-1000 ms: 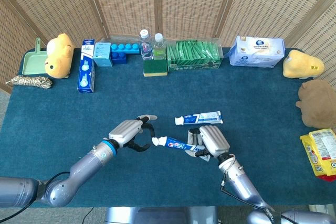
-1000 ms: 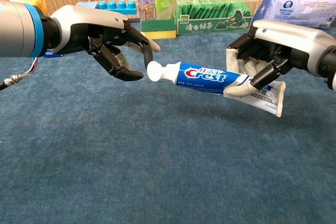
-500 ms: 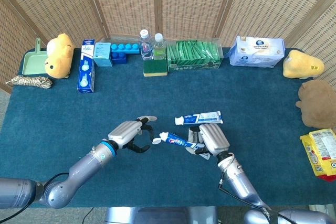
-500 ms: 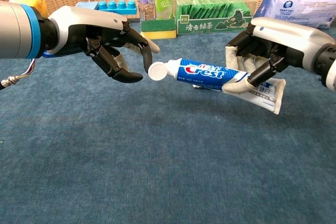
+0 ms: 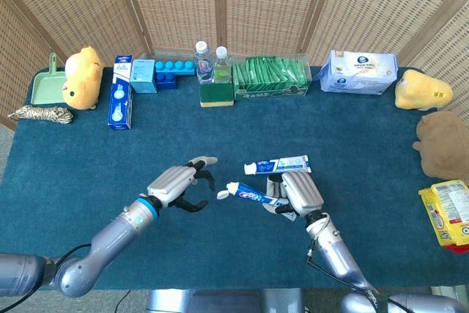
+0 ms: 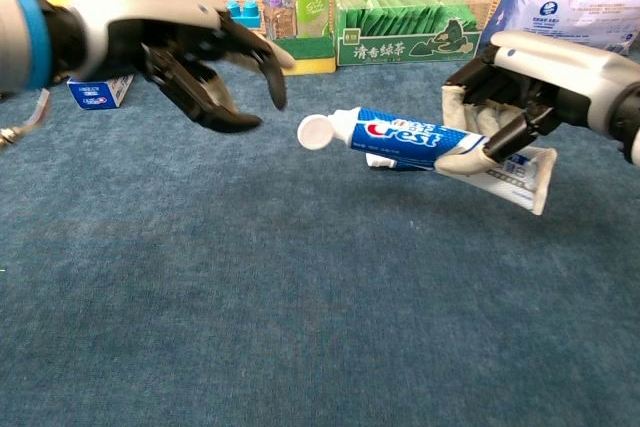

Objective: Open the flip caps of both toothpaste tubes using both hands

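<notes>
My right hand (image 5: 297,192) (image 6: 530,82) grips the tail end of a blue Crest toothpaste tube (image 5: 253,196) (image 6: 415,139), held above the table with its white flip cap (image 6: 314,132) hanging open toward the left. A short gap to the left of the cap, my left hand (image 5: 176,185) (image 6: 185,47) holds nothing, its fingers apart and curved. A second toothpaste tube (image 5: 277,165), lighter in colour, lies flat on the blue table just behind the held one; its white cap points left.
Along the back edge stand a toothpaste box (image 5: 121,102), blue blocks (image 5: 174,72), two bottles (image 5: 210,60), a green packet box (image 5: 270,78) and a wipes pack (image 5: 359,72). Plush toys (image 5: 82,77) (image 5: 421,91) sit at both sides, a snack bag (image 5: 448,214) at the right.
The cap of the held tube has flipped open. My left hand has drawn back to the left, away from the cap. The right hand has shifted the tube slightly right.
</notes>
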Tool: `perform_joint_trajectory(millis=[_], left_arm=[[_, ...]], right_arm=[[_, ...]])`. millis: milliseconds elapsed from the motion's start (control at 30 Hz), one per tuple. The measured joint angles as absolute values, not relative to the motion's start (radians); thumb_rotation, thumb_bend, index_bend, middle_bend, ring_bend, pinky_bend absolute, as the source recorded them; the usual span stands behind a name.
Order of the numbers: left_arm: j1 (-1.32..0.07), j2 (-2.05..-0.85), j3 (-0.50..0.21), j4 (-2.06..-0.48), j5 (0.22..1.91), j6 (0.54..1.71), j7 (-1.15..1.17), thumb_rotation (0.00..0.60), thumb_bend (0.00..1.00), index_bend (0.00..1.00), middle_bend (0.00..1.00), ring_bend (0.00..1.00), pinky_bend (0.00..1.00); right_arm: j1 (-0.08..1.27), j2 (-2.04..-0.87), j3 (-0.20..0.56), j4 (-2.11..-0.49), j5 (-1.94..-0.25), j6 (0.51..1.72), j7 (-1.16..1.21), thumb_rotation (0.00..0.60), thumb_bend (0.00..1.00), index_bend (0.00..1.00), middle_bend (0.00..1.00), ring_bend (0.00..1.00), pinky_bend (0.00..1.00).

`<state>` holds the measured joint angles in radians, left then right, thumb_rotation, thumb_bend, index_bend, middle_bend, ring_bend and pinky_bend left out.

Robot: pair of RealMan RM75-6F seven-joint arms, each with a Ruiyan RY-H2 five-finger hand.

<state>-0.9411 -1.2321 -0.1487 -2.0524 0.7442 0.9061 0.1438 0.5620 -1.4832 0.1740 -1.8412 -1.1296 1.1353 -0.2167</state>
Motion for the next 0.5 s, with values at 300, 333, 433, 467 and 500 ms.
perform_joint_trajectory(millis=[300, 333, 433, 467, 500], left_arm=[[-0.817, -1.123, -0.114, -2.11, 0.871, 1.014, 0.118, 0.6, 0.34, 0.35, 0.08, 0.02, 0.29], [-0.802, -1.113, -0.109, -2.112, 0.882, 1.022, 0.112, 0.6, 0.34, 0.35, 0.08, 0.02, 0.28], [-0.753, -1.078, -0.09, -2.118, 0.915, 1.049, 0.09, 0.6, 0.34, 0.35, 0.08, 0.02, 0.28], [-0.733, -1.061, -0.083, -2.12, 0.933, 1.062, 0.081, 0.6, 0.34, 0.35, 0.08, 0.02, 0.27], [-0.717, -1.047, -0.077, -2.121, 0.945, 1.074, 0.073, 0.6, 0.34, 0.35, 0.08, 0.02, 0.27]], right_arm=[[0.535, -1.432, 0.119, -1.839, -1.18, 1.108, -0.173, 0.6, 0.41, 0.89, 0.71, 0.64, 0.59], [0.532, -1.43, 0.114, -1.836, -1.182, 1.105, -0.168, 0.6, 0.41, 0.88, 0.7, 0.63, 0.58], [0.524, -1.424, 0.099, -1.819, -1.194, 1.094, -0.142, 0.6, 0.39, 0.82, 0.66, 0.58, 0.52], [0.521, -1.423, 0.093, -1.809, -1.201, 1.09, -0.137, 0.6, 0.38, 0.79, 0.64, 0.56, 0.49], [0.519, -1.422, 0.088, -1.802, -1.206, 1.087, -0.132, 0.6, 0.38, 0.76, 0.61, 0.53, 0.46]])
